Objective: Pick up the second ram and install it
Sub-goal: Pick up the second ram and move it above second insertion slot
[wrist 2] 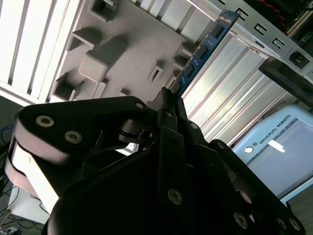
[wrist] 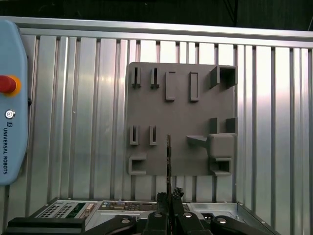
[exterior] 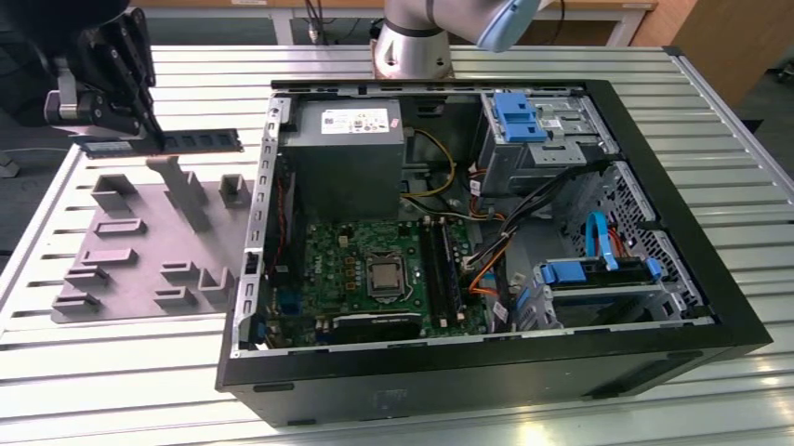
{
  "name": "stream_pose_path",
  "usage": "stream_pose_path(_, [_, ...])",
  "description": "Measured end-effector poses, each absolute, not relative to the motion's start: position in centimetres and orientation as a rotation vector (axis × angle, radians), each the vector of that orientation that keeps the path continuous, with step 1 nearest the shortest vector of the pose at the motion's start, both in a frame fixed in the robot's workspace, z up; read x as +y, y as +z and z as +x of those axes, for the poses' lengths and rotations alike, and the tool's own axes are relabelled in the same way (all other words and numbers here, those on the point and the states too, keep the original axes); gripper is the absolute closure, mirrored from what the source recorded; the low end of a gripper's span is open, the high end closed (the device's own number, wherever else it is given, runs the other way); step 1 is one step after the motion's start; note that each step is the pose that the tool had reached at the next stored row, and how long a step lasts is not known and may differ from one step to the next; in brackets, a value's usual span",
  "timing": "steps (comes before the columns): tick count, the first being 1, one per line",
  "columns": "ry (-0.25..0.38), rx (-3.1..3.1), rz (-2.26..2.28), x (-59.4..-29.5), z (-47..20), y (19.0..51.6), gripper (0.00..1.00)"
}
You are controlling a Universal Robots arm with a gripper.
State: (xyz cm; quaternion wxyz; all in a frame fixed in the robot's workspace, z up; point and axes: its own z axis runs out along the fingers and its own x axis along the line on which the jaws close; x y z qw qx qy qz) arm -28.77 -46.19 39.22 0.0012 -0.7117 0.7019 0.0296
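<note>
The gripper is clenched on the second ram, pinching the blue-green stick near its middle. The stick is held level in the air above the grey fixture plate, near the far edge of the slatted table on the exterior view's left. The plate's upright blocks stand just beneath it. The open computer case lies beside the plate, and its side wall stands between the stick and the black memory slots on the motherboard. The power supply carries a white label too small to read. In the first wrist view a printed teach pendant with a red button lies at the table edge.
</note>
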Motion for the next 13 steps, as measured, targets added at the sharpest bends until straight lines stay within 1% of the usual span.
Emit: stream_pose_path(13, [0.093,2.203,-2.234,-46.19,-27.83,39.22,0.86])
